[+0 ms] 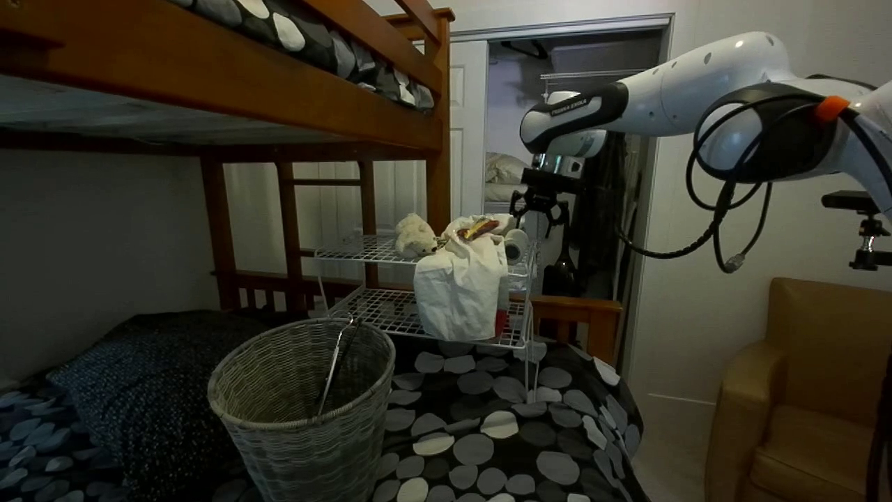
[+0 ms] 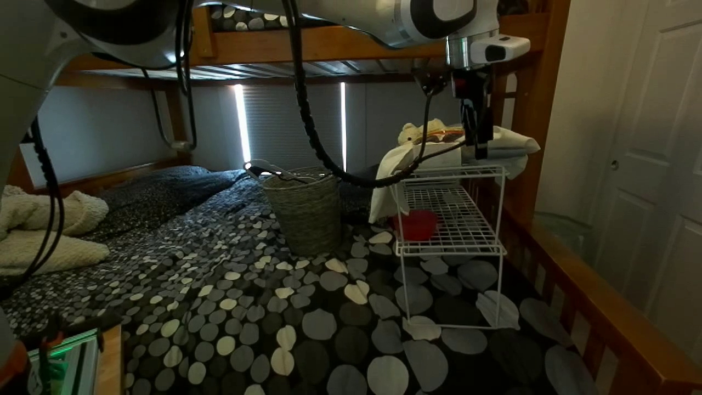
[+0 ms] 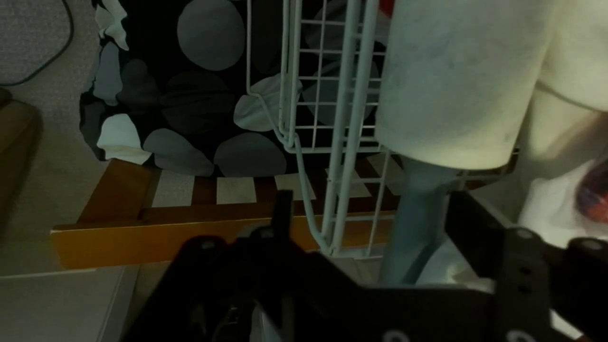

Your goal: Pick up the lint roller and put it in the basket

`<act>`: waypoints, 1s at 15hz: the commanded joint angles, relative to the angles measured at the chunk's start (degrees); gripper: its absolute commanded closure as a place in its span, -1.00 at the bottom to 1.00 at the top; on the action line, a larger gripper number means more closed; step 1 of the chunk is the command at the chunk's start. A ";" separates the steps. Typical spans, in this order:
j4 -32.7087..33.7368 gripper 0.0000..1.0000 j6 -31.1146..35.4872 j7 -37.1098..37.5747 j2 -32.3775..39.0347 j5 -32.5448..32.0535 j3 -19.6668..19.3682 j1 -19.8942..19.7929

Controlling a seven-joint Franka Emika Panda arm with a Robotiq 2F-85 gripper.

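The lint roller has a white cylinder (image 3: pixel 456 95) and a blue-grey handle (image 3: pixel 418 213) in the wrist view. It lies on top of the white wire rack, and its round end (image 1: pixel 516 246) shows in an exterior view. My gripper (image 3: pixel 370 213) is open, with the handle between its fingers, closer to the right one in the picture. I cannot tell whether that finger touches it. In both exterior views the gripper (image 1: pixel 535 222) (image 2: pixel 479 148) points down at the rack's top edge. The pale woven basket (image 1: pixel 306 446) (image 2: pixel 307 214) stands on the bed, away from the gripper.
The wire rack (image 1: pixel 380 315) (image 2: pixel 455 252) also bears a white cloth bag (image 1: pixel 463 293) with a coloured packet and a plush toy (image 1: pixel 412 237). A red bowl (image 2: pixel 419 225) is on its lower shelf. A metal-and-black object (image 1: pixel 336 366) leans in the basket. A bunk-bed post (image 1: pixel 439 139) rises behind.
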 commanded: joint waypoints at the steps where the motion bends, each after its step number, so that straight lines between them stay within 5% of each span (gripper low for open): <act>1: 6.38 -0.10 -2.77 1.80 4.37 0.51 -0.09 -0.60; 3: 7.50 0.15 -2.63 2.07 5.03 0.89 0.24 -0.38; 6: 8.63 0.17 -2.65 2.00 5.27 0.69 0.46 0.13; 9: 8.47 -0.13 -2.37 1.96 5.46 0.17 0.35 0.68; 10: 8.19 -0.42 -2.42 1.98 5.57 0.17 0.31 0.75; 12: 7.93 -0.46 -2.39 2.08 5.90 0.12 0.22 0.86; 15: 7.76 0.06 -2.39 2.18 6.53 0.10 0.12 0.81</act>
